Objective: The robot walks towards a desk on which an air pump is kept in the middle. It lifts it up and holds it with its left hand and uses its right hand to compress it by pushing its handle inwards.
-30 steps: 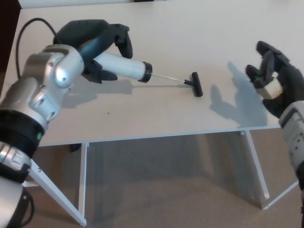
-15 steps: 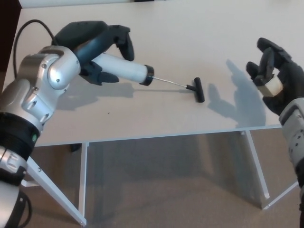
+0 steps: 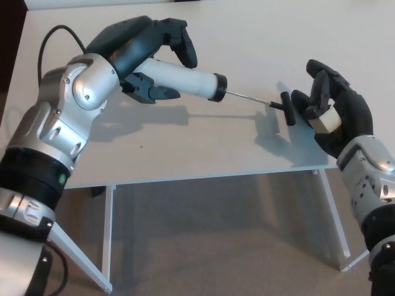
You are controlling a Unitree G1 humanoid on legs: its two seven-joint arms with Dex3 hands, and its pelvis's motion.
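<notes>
Right hand [image 3: 330,111] now seemingly touching pump handle [image 3: 287,108]

Air pump [image 3: 185,79] in left robot hand [image 3: 145,46], right robot hand [image 3: 330,111] open beside handle [image 3: 287,108].

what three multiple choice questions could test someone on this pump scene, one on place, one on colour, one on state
1. Where is the air pump?
A. lying flat on the desk
B. held in the left robot hand above the desk
C. on the floor

2. What colour is the pump's T-handle?
A. black
B. red
C. white

3. What state is the pump's rod in?
A. pushed fully in
B. detached from the barrel
C. extended, bare metal showing between barrel and handle

Answers:
1 B, the fingers wrap the white barrel and its shadow falls on the desk below.
2 A, the crossbar at the rod's end is black.
3 C, a thin rod spans the gap; the right robot hand is right next to the handle, fingers apart.
</notes>
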